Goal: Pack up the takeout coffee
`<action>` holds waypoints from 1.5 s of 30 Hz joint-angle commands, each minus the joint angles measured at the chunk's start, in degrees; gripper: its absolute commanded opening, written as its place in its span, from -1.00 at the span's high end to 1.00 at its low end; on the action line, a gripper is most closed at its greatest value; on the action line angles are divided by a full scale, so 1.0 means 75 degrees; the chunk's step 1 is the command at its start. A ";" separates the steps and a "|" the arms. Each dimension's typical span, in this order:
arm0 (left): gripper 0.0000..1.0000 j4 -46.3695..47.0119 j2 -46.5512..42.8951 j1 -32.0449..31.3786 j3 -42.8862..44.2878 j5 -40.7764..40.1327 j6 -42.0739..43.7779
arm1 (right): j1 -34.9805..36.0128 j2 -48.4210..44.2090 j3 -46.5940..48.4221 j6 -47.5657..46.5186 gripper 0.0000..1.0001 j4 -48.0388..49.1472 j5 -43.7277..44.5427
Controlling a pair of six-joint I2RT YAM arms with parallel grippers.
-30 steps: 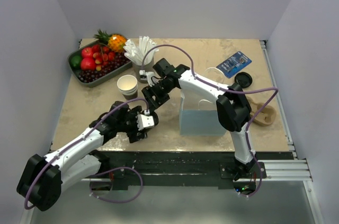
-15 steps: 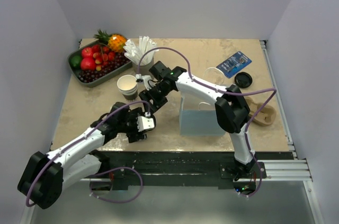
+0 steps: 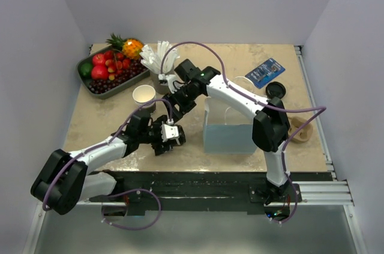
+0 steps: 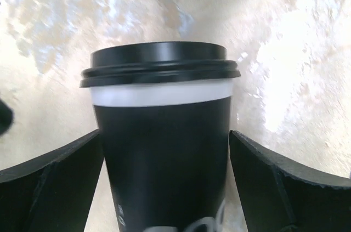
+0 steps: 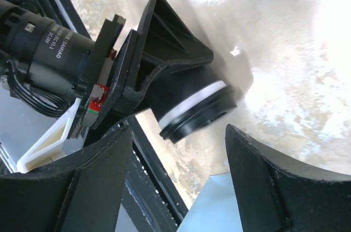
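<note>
Left wrist showed left gripper [image 4: 165,140] open around the takeout coffee [image 4: 162,111]; spread right gripper [image 5: 179,132] would best grip below the lid [image 4: 159,59].

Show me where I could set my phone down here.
Bare table along the far edge, between the stick cup and the blue packet; also the left side in front of the fruit tray. Crowded around the cup stack and the light blue bag.
</note>
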 commanded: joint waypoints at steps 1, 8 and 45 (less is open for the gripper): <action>-0.93 0.1099 0.0009 0.0321 0.0135 0.0664 -0.0235 | -0.0095 -0.0236 0.0553 -0.0156 -0.45 -0.0181 0.0247; -1.00 -0.0248 -0.0166 0.0344 0.0965 0.1015 -0.0258 | -0.0552 0.0033 0.1009 -0.0306 -0.49 -0.0134 0.0154; -0.25 -0.1528 0.0877 0.0344 0.2244 0.1191 -0.2214 | -0.1141 -0.2531 0.1375 -0.3234 -0.66 -0.0578 -0.1720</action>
